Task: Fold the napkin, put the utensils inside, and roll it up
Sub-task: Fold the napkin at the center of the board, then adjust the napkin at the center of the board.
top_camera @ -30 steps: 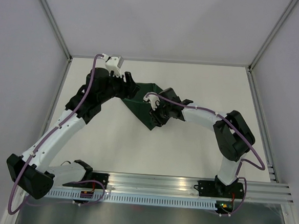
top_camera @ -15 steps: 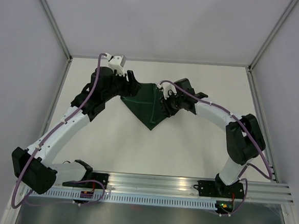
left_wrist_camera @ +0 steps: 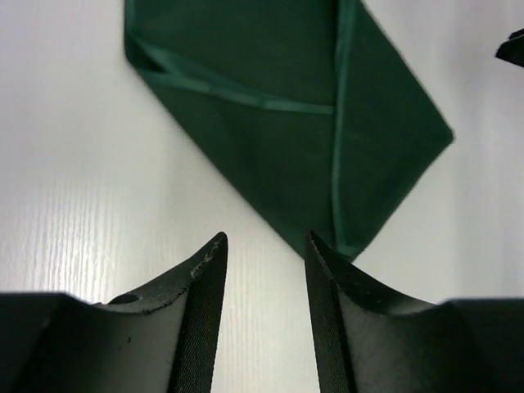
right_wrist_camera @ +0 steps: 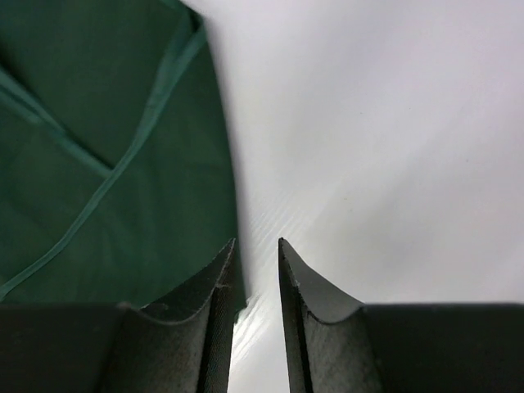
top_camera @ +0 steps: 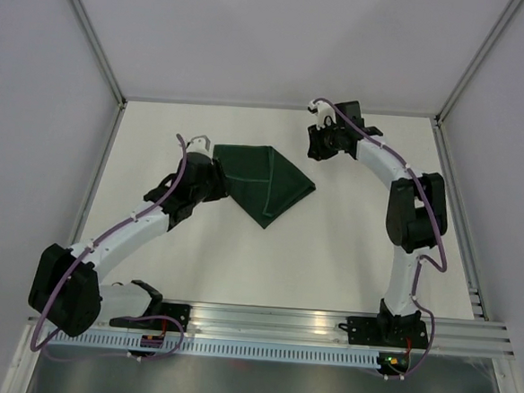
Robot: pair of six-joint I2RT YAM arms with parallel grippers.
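Left gripper (left_wrist_camera: 264, 246): jaws parted, nothing between them, beside the napkin's left edge.
Napkin (top_camera: 267, 183): dark green, folded, lying flat mid-table on the white table (top_camera: 330, 246).
Right gripper (right_wrist_camera: 256, 243): jaws narrowly parted, empty, past the napkin's right corner.

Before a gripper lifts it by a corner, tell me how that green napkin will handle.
The napkin will probably droop limply: it lies flat in thin layers. Its folds would likely fall open, since nothing pins them. It looks light and may slide on the smooth table.
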